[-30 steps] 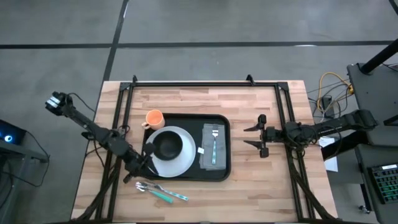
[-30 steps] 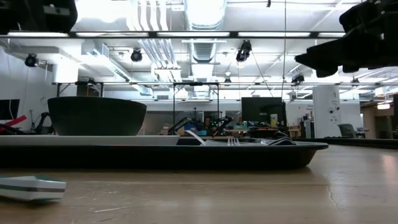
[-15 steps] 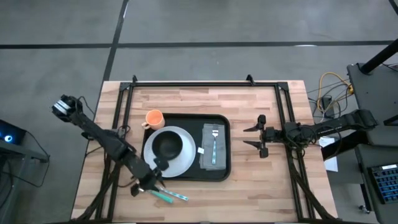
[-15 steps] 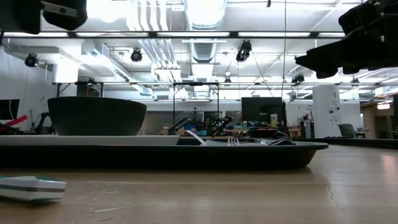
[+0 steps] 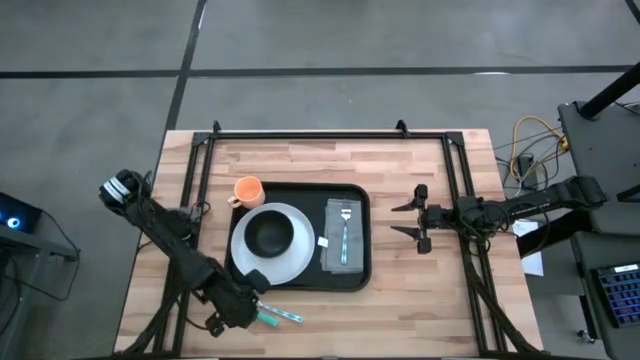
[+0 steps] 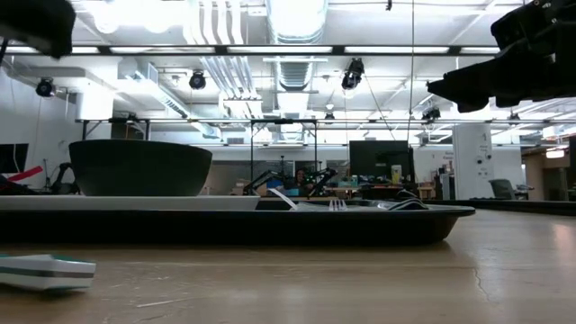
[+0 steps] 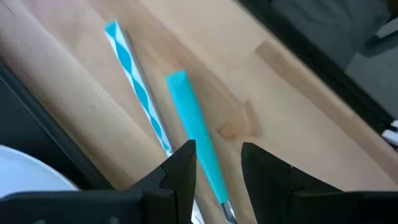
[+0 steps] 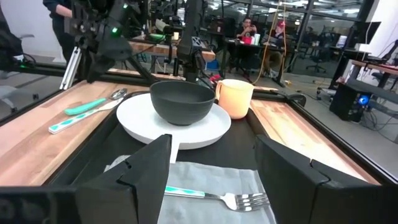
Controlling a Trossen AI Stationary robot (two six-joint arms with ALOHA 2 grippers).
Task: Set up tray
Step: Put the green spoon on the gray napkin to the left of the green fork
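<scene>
The black tray [image 5: 362,200] lies mid-table. On it are a white plate [image 5: 297,262] with a black bowl [image 5: 270,233], and a grey napkin [image 5: 331,250] with a fork [image 5: 344,232] on top. An orange cup [image 5: 248,190] stands at the tray's far left corner. Two teal-handled utensils [image 5: 281,316] lie on the wood near the table's front edge. My left gripper [image 7: 217,149] hovers over them, open and pointing steeply down. The solid teal handle [image 7: 189,118] runs between its fingers and the striped handle [image 7: 134,81] lies beside it. My right gripper [image 5: 412,220] waits open, right of the tray.
A black metal frame [image 5: 300,135] borders the far and side edges of the wooden table. Bare wood lies right of the tray and along the near edge [image 5: 400,320]. The room beyond the far edge holds desks and people.
My left gripper has swung from beside the plate's near left rim toward the table's near edge and has tipped downward, ending over the two teal utensils. The utensils and everything on the tray lie as before.
</scene>
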